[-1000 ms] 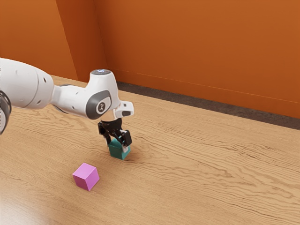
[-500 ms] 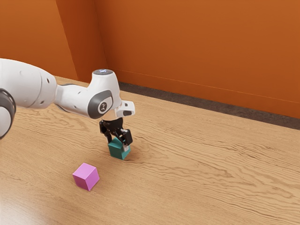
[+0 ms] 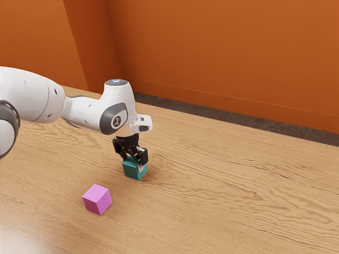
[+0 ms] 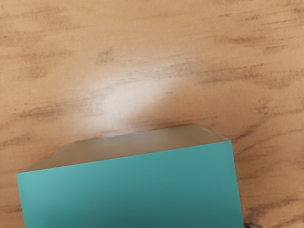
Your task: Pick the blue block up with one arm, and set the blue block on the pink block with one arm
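The blue block (image 3: pixel 134 170), teal in colour, rests on the wooden table (image 3: pixel 238 185). My gripper (image 3: pixel 134 159) points straight down over it, with one black finger on each side of the block's top, pressed against it. In the wrist view the blue block (image 4: pixel 133 190) sits large and close right under my hand, its top face and one side showing. The pink block (image 3: pixel 97 199) lies on the table nearer the front, toward the exterior view's left of the blue block, about a block and a half away. Nothing is stacked on it.
Orange walls (image 3: pixel 222 47) stand behind the table, with a dark floor strip (image 3: pixel 238 120) along the far edge. The white arm (image 3: pixel 69 108) reaches in from the exterior view's left, above the table.
The fingers have drawn closer together around the blue block's top. The arm shifted slightly toward the exterior view's right. Both blocks stay where they were.
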`<state>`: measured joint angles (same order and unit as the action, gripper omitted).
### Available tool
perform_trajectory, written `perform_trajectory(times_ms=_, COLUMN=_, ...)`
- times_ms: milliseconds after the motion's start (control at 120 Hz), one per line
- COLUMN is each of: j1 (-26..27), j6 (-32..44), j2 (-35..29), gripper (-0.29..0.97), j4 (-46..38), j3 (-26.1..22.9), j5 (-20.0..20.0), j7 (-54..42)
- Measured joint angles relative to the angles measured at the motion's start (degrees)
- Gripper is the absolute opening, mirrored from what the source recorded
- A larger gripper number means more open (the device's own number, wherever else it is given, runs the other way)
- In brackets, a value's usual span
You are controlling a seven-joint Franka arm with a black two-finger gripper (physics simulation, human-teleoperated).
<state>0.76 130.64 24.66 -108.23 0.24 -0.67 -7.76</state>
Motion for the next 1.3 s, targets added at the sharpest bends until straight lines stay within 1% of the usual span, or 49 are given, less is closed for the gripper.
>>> perform_trajectory(times_ms=242, j1=-0.05, j6=0.05, j2=-0.07, gripper=0.42, j4=0.01, j3=0.02, j5=0.04, j7=0.17)
perform_trajectory(times_ms=383, j1=-0.15, j6=-0.05, j2=-2.21, gripper=0.41, j4=-0.17, j3=-0.03, j5=0.04, j7=0.25)
perform_trajectory(times_ms=442, j1=-0.21, j6=-0.41, j2=-4.72, gripper=0.39, j4=-1.05, j3=-0.09, j5=0.07, j7=0.25)
perform_trajectory(times_ms=500, j1=-0.26, j6=-0.96, j2=-8.91, gripper=0.39, j4=-3.66, j3=-0.13, j5=0.11, j7=0.26)
perform_trajectory(times_ms=675, j1=-1.22, j6=-1.64, j2=-21.45, gripper=0.37, j4=-15.41, j3=-0.23, j5=0.05, j7=0.30)
perform_trajectory(times_ms=808, j1=-2.15, j6=-1.12, j2=-28.54, gripper=0.37, j4=-22.95, j3=-0.25, j5=0.22, j7=0.39)
perform_trajectory(times_ms=908, j1=-3.54, j6=-0.63, j2=-31.97, gripper=0.37, j4=-26.62, j3=-0.34, j5=0.41, j7=0.47)
perform_trajectory(times_ms=1075, j1=-4.77, j6=-0.17, j2=-36.86, gripper=0.37, j4=-31.79, j3=-2.08, j5=0.52, j7=0.65)
perform_trajectory(times_ms=1158, j1=-5.67, j6=-0.04, j2=-37.75, gripper=0.37, j4=-33.06, j3=-3.07, j5=0.54, j7=0.72)
perform_trajectory(times_ms=1300, j1=-6.00, j6=0.11, j2=-39.22, gripper=0.37, j4=-35.40, j3=-3.38, j5=0.56, j7=0.80)
